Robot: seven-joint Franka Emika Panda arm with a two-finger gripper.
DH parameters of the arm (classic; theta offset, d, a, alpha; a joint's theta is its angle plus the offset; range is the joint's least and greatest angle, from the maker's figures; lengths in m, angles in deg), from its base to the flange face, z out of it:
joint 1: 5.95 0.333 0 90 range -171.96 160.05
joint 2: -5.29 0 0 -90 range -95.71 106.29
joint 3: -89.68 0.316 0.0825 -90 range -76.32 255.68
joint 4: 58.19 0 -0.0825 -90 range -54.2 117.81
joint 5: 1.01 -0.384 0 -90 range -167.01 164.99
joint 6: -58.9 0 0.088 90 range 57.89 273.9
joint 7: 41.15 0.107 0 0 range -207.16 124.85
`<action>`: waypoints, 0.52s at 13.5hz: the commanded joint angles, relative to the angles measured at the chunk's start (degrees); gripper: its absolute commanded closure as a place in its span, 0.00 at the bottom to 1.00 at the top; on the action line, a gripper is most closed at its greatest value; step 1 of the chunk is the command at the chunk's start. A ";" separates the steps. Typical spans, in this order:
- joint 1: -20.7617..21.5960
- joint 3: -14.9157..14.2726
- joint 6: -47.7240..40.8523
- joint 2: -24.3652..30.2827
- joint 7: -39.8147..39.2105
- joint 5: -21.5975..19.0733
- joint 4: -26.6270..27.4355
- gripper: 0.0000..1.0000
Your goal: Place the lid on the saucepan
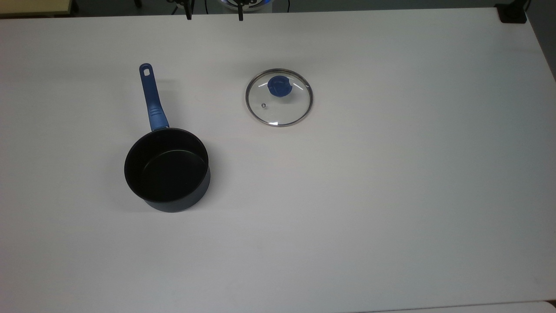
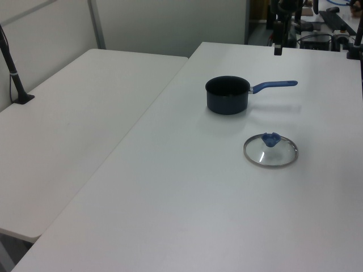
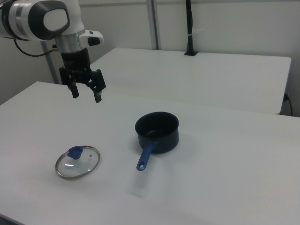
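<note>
The saucepan stands upright in the top view's left half, black inside and with nothing in it, its blue handle pointing toward the far edge. The glass lid with its blue knob lies flat on the table, apart from the pan, toward the top view's right. The right view shows the saucepan and the lid too, and the left view has the saucepan behind the lid. My gripper hangs open and holds nothing, high above the table behind the lid.
The white table has wide bare room around both things. A second white table adjoins it, with a black clamped post on its far edge. A black block sits at the top view's far right corner.
</note>
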 commanded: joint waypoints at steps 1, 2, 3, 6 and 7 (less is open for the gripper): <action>0.75 -0.44 -2.57 -0.31 0.77 -0.77 -1.51 0.00; 0.66 -0.44 -2.66 -0.14 0.85 -0.76 -1.51 0.00; 0.66 -0.44 -2.57 -0.13 0.86 -0.76 -1.51 0.00; 0.31 -0.70 -2.74 0.13 0.86 -0.68 -1.51 0.00; 0.31 -0.88 -3.27 0.13 0.86 -0.68 -1.51 0.00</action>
